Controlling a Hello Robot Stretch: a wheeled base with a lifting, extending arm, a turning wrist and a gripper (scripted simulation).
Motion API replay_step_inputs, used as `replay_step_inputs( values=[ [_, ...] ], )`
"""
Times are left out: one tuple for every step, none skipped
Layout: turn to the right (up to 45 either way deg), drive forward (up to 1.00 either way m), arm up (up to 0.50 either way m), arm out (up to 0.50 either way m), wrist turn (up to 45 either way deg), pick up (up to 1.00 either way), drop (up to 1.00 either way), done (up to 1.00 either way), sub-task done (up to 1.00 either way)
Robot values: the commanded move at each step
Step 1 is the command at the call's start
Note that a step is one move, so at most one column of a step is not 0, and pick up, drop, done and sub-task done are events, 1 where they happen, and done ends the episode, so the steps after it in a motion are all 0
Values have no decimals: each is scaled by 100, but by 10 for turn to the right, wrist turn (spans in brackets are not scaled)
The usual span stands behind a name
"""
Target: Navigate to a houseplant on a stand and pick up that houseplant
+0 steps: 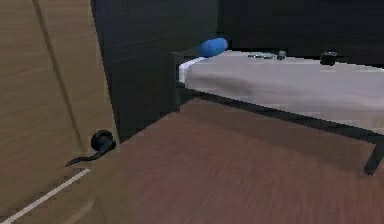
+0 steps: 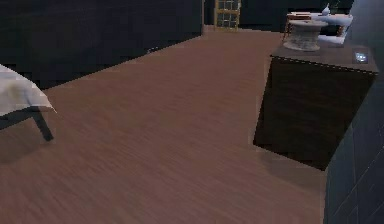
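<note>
At the arm side view's upper right, a white round basket-like thing [image 2: 303, 36] stands on top of a dark dresser [image 2: 312, 105]. A pale shape [image 2: 336, 20] sits just right of it. I cannot tell what either one is. A small light object [image 2: 361, 57] lies on the dresser's top.
A brown wooden door [image 1: 45, 110] with a black lever handle [image 1: 98, 146] stands close at the forward view's left. Ahead is a bed [image 1: 290, 82] with a blue pillow [image 1: 213, 47] and small dark items [image 1: 328, 57]. The bed's corner [image 2: 18, 92] shows again. Open wood floor [image 2: 160, 130] lies between, with a shelf [image 2: 228, 12] far off.
</note>
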Motion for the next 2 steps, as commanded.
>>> replay_step_inputs(
  values=[
    [0,25,0,0,0,0,0,0,0],
    [-450,0,0,0,0,0,0,0,0]
  ],
)
